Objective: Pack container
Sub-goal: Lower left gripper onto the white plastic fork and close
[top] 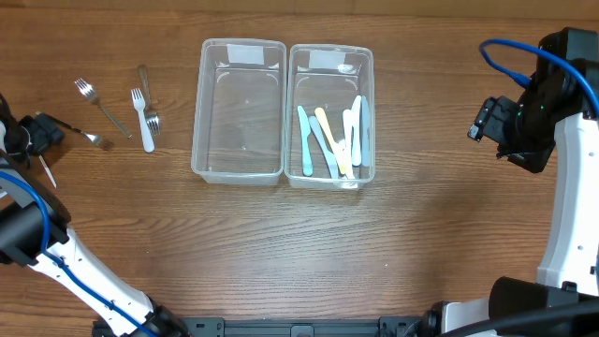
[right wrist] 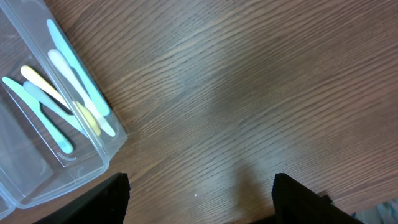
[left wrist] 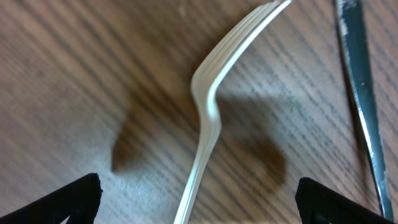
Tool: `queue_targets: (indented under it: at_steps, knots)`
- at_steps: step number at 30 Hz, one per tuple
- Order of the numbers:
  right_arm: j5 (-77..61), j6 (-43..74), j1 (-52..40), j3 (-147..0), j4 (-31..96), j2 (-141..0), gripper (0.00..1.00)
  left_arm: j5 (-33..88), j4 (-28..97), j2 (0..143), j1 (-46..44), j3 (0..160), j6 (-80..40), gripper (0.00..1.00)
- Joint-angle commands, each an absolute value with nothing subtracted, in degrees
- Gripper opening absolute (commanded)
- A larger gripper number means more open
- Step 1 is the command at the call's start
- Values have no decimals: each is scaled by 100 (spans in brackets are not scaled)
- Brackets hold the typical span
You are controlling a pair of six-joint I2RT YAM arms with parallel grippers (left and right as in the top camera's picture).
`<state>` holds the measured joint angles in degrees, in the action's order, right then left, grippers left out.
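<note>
Two clear plastic containers stand side by side mid-table. The left container (top: 239, 164) holds nothing; the right container (top: 330, 175) holds several pastel plastic knives (top: 332, 140). Forks lie on the table to the left. My left gripper (top: 49, 129) is open at the far left, low over one pale fork (left wrist: 208, 112) whose handle runs between the fingers (left wrist: 68, 202) untouched. My right gripper (top: 482, 120) is open over bare wood right of the containers, with nothing between its fingers (right wrist: 311, 199); the knives (right wrist: 62, 106) show at the upper left of its view.
Other forks lie left of the containers: a metal one (top: 101, 105), a white plastic one (top: 142, 117) and another metal one (top: 147, 98). A metal utensil (left wrist: 360, 93) lies right of the pale fork. The right container's corner (right wrist: 93, 168) sits close to my right gripper.
</note>
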<state>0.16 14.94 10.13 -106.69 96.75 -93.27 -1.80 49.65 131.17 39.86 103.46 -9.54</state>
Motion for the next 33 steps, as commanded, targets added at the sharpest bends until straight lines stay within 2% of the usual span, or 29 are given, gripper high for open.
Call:
queue_targets:
  at_steps: [1, 7, 9, 15, 16, 18, 21, 30, 33]
  knots:
    - [-12, 1479, 1015, -10680, 9677, -9268, 76, 272, 4880, 13380, 3972, 10274, -381, 100]
    - [-14, 1481, 1015, -10680, 9677, -9268, 76, 349, 4904, 13566, 3972, 10274, -384, 99]
    - [-12, 1481, 1015, -10680, 9684, -9268, 76, 346, 4919, 13587, 3972, 10259, -384, 93]
    - [-12, 1481, 1015, -10683, 9682, -9268, 76, 346, 4998, 13596, 3972, 10259, -384, 45]
    - [-12, 1481, 1015, -10680, 9679, -9268, 76, 346, 5024, 13596, 3972, 10259, -384, 38]
    - [-12, 1481, 1015, -10680, 9679, -9268, 76, 346, 5078, 13596, 3972, 10259, -384, 30]
    - [-12, 1479, 1015, -10680, 9679, -9268, 76, 344, 5113, 13596, 3972, 10259, -381, 23]
    - [-12, 1476, 1015, -10683, 9679, -9268, 76, 344, 5203, 13596, 3970, 10259, -384, 15]
    - [-10, 1476, 1015, -10680, 9677, -9268, 76, 342, 5231, 13596, 3970, 10259, -384, 7]
